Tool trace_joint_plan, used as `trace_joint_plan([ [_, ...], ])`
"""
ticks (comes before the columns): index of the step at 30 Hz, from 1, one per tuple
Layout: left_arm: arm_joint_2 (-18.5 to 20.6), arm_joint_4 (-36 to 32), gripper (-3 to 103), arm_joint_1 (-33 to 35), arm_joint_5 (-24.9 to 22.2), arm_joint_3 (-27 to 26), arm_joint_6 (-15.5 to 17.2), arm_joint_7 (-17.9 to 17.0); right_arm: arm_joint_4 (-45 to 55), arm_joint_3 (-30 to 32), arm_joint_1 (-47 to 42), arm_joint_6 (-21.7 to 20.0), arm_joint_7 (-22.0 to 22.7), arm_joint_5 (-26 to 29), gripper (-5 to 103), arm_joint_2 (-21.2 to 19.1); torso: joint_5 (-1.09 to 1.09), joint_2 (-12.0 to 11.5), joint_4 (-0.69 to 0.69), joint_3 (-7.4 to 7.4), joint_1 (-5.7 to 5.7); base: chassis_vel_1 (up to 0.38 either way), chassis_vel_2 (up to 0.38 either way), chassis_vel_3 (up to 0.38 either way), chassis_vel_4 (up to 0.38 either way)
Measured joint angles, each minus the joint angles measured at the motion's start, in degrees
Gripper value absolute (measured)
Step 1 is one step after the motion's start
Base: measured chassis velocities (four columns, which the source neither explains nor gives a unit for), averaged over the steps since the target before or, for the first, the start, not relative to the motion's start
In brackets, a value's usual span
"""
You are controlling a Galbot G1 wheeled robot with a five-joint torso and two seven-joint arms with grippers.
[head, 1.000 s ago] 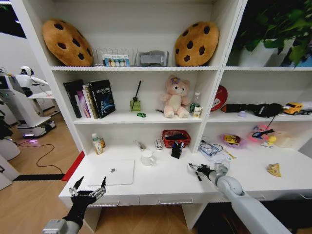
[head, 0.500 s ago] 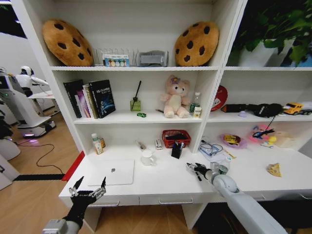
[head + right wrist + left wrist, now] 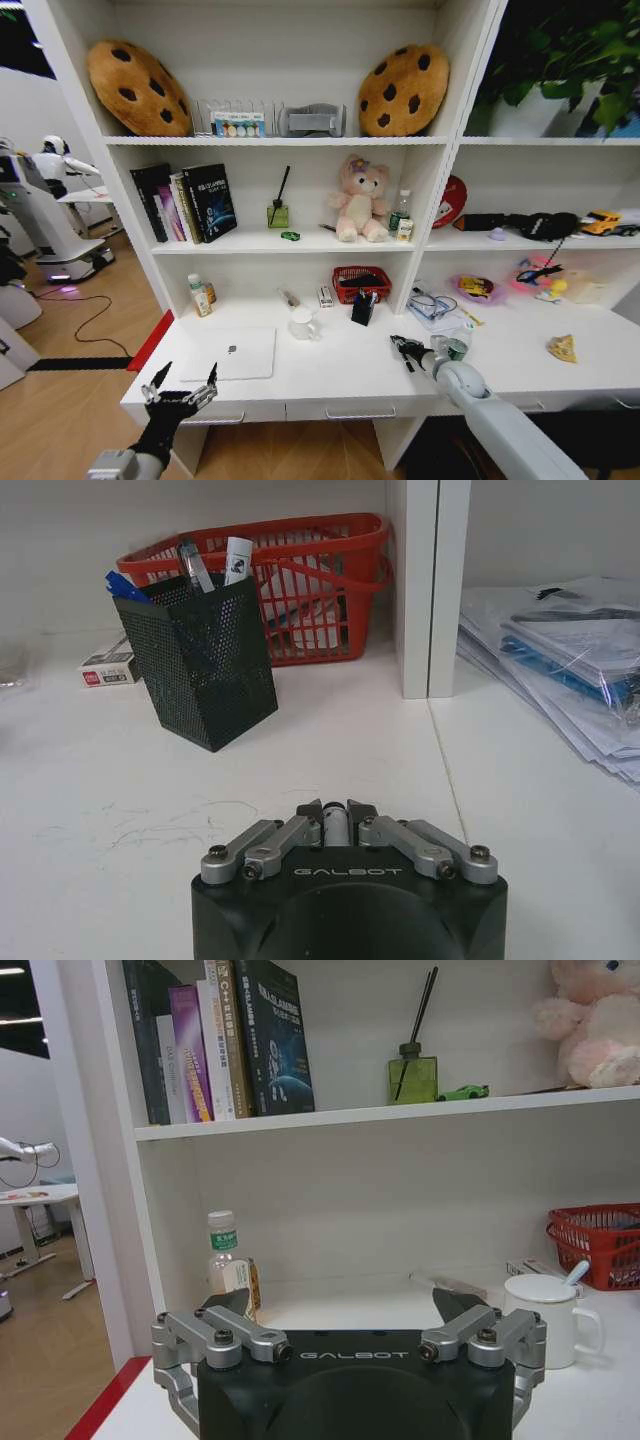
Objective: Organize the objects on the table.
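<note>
My right gripper (image 3: 404,349) rests low over the white table (image 3: 340,385), shut on a slim black pen (image 3: 336,826) that shows between its fingertips. In front of it on the table stands a black mesh pen holder (image 3: 205,660) with a blue pen (image 3: 119,583) in it. A small green-labelled can (image 3: 456,347) stands just right of this gripper. The silver laptop (image 3: 233,352) lies closed at the table's left front. My left gripper (image 3: 181,386) hangs open and holds nothing, in front of the table's front left corner. A green toy car (image 3: 290,236) sits on the shelf above.
A red basket (image 3: 300,590) stands behind the pen holder beside a white shelf upright (image 3: 428,580). A white mug (image 3: 302,323) and a bottle (image 3: 199,296) stand at the back of the table. Papers (image 3: 570,660) are stacked to the right.
My right gripper drifted slightly left, then back right over the table, and shut on the pen. The left arm has not moved.
</note>
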Motion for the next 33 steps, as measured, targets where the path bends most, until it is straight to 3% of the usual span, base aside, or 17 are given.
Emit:
trace_joint_plan([
  [6,0.0,0.0,100,0.0,0.0,0.0,-0.01,0.0,1.73,1.08,-0.76,1.42,-0.42,-0.27,6,-0.16,0.01,0.0,-0.02,0.0,0.0,0.0,0.0,0.0,0.0],
  [8,0.0,-0.01,100,0.0,0.0,0.0,-0.01,0.0,3.73,1.9,-0.93,7.04,-3.36,-4.22,1,-0.29,-0.01,0.0,-0.01,0.0,0.0,0.0,0.0,0.0,0.0],
  [11,0.0,0.0,100,0.0,0.0,0.0,-0.01,0.0,6.81,2.39,-0.45,10.91,-4.64,-6.46,0,-0.36,0.0,0.0,-0.01,0.0,0.0,0.0,0.0,0.0,0.0],
  [19,0.0,0.0,100,0.0,0.0,0.0,-0.01,0.0,13.57,3.48,-1.49,10.23,-2.79,-6.38,-1,-0.63,-0.01,0.0,0.01,0.0,0.0,0.0,0.0,0.0,0.0],
  [21,0.0,0.0,100,0.0,0.0,0.0,0.0,0.0,14.67,4.52,-3.88,8.66,-0.4,-6.62,9,-0.91,-0.02,0.0,-0.01,0.0,0.0,0.0,0.0,0.0,0.0],
  [22,0.0,0.0,100,0.0,0.0,0.0,0.0,0.0,14.67,4.52,-3.88,8.66,-0.4,-6.62,9,-0.91,-0.02,0.0,-0.01,0.0,0.0,0.0,0.0,0.0,0.0],
  [24,0.0,0.0,100,0.0,0.0,0.0,0.0,0.0,15.97,5.55,-6.69,6.15,4.25,-5.15,20,-0.72,-0.02,0.0,0.0,0.0,0.0,0.0,0.0,0.0,0.0],
  [27,0.0,0.0,100,0.0,0.0,0.0,0.0,0.0,16.55,5.96,-8.15,5.2,6.5,-4.5,26,-0.39,-0.02,0.0,-0.01,0.0,0.0,0.0,0.0,0.0,0.0],
  [29,0.0,0.0,100,0.0,0.0,0.0,0.01,0.0,17.54,6.48,-11.03,4.07,10.18,-3.31,37,0.24,-0.01,0.0,-0.01,0.0,0.0,0.0,0.0,0.0,0.0],
  [33,0.0,0.0,100,0.0,0.0,0.0,0.0,0.0,16.64,6.82,-12.21,3.83,11.13,-3.16,54,0.63,-0.02,0.0,0.0,-0.01,-0.01,0.0,0.0,0.0,0.0],
])
